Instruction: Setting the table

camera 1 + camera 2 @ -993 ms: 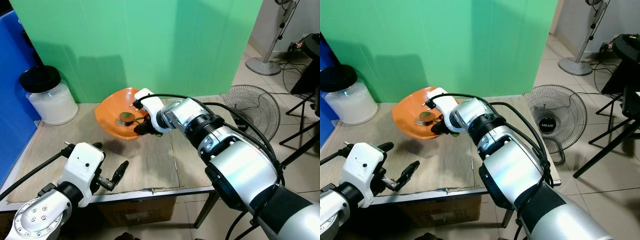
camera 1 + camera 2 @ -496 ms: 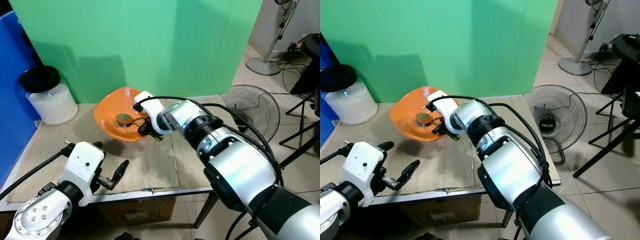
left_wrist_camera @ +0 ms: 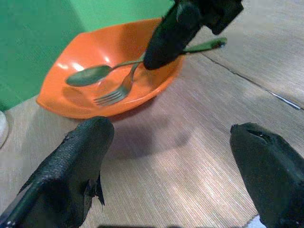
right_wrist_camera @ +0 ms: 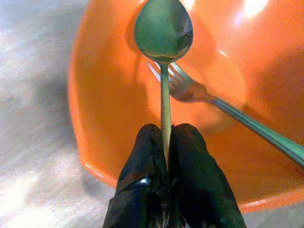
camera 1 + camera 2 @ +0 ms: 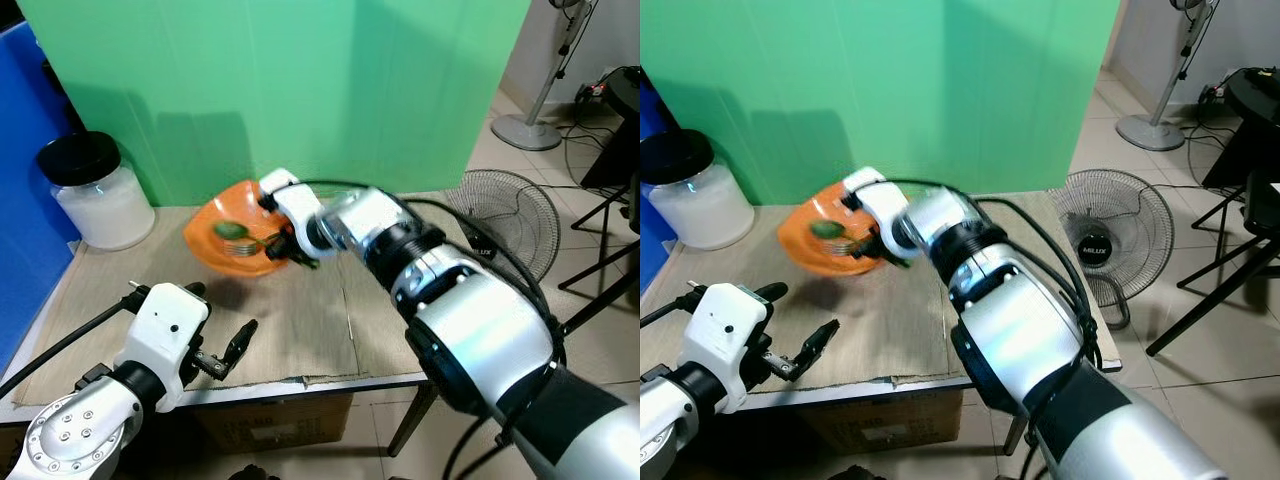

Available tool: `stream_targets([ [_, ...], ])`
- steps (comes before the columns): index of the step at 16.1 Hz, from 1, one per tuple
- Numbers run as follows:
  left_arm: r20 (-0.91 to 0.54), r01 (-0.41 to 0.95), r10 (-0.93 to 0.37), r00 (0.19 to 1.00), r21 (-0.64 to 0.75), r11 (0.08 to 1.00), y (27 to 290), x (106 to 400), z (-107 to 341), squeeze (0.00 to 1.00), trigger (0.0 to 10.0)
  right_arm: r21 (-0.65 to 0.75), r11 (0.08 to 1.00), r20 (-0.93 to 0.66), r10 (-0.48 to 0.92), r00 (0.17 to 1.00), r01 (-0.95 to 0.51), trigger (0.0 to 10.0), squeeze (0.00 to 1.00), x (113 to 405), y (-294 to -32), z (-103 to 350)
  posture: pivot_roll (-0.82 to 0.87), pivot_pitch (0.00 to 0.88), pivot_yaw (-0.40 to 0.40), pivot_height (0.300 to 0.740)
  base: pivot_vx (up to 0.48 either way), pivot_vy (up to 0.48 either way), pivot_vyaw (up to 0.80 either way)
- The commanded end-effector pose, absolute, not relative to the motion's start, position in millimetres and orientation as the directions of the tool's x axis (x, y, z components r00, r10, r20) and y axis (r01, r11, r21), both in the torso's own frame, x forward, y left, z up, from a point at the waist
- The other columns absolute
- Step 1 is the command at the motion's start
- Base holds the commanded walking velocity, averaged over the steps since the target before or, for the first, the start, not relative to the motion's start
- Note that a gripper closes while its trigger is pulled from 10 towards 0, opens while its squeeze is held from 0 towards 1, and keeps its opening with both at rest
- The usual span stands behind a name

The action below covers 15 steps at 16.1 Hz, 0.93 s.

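We find the right gripper (image 4: 166, 156) pinched tight on the handle of the spoon (image 4: 163, 29), whose long axis runs straight out from the fingers, its head above the orange bowl (image 5: 225, 240). The fork (image 4: 190, 90) lies in the bowl, crossing under the spoon. The left gripper (image 5: 225, 352) hovers near the table (image 5: 300, 320) edge, fingers wide and empty. We judge the right arm nearer.

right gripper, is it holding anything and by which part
Yes: the right gripper is shut on the spoon, with its fingers pinching the handle, bowl end out over the orange bowl. The fork lies loose in it.
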<state>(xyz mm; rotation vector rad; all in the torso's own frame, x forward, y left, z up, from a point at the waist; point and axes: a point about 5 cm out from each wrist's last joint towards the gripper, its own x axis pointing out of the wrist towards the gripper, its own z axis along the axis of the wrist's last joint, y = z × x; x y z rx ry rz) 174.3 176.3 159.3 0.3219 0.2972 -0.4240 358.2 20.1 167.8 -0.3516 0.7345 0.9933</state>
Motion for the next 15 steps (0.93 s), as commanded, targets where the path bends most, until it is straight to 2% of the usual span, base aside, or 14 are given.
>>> stream_targets([
  [1,-0.334,0.44,-0.348,0.876,0.256,0.861,179,176,163,0.0,10.0,0.057,0.471,-0.657,0.681,0.322,-0.88,0.0,0.0,360,27,182,0.03,0.0,0.009,0.74,0.0,0.0,0.0],
  [3,-0.334,0.441,-0.348,0.876,0.258,0.86,179,176,163,0.0,10.0,0.08,0.452,-0.636,0.709,0.304,-0.889,0.0,0.0,360,28,191,0.03,0.0,0.011,0.74,0.0,0.0,0.0],
  [8,-0.263,0.398,-0.335,0.905,0.245,0.884,174,182,171,0.0,10.0,0.182,0.511,-0.458,0.8,0.388,-0.84,0.0,0.0,378,6,228,0.06,0.0,-0.01,0.74,0.0,0.0,0.0],
  [9,-0.214,0.359,-0.311,0.926,0.242,0.902,169,187,173,0.0,10.0,0.198,0.495,-0.33,0.846,0.418,-0.846,0.6,0.0,383,-9,236,0.06,0.0,-0.003,0.74,0.0,0.0,0.0],
  [10,-0.163,0.317,-0.283,0.945,0.244,0.917,160,194,174,0.0,10.0,0.184,0.485,-0.177,0.872,0.456,-0.855,4.2,0.0,380,-40,238,0.05,0.0,0.006,0.74,0.0,0.0,0.0],
  [11,-0.156,0.313,-0.281,0.947,0.249,0.916,158,196,174,0.0,10.0,0.163,0.495,-0.15,0.867,0.475,-0.853,7.9,0.0,377,-49,237,0.05,0.0,0.01,0.74,0.0,0.0,0.0],
  [12,-0.141,0.299,-0.271,0.952,0.251,0.92,155,199,174,0.0,10.0,0.125,0.523,-0.106,0.852,0.513,-0.843,10.0,0.0,370,-65,234,0.05,0.0,0.01,0.74,0.0,0.0,0.0],
  [13,-0.125,0.284,-0.26,0.957,0.246,0.927,153,202,174,0.0,10.0,0.109,0.535,-0.064,0.845,0.531,-0.838,10.0,0.0,364,-74,234,0.04,0.0,0.022,0.74,0.0,0.0,0.0],
  [14,-0.08,0.257,-0.245,0.966,0.21,0.944,146,206,178,0.0,10.0,0.099,0.573,0.066,0.812,0.58,-0.814,10.0,0.0,344,-95,237,0.04,0.0,0.03,0.74,0.0,0.0,0.0],
  [15,-0.06,0.242,-0.235,0.97,0.189,0.952,142,207,180,0.0,10.0,0.126,0.592,0.118,0.788,0.605,-0.796,10.0,0.0,332,-104,238,0.02,0.0,0.037,0.74,0.0,0.0,0.0],
])
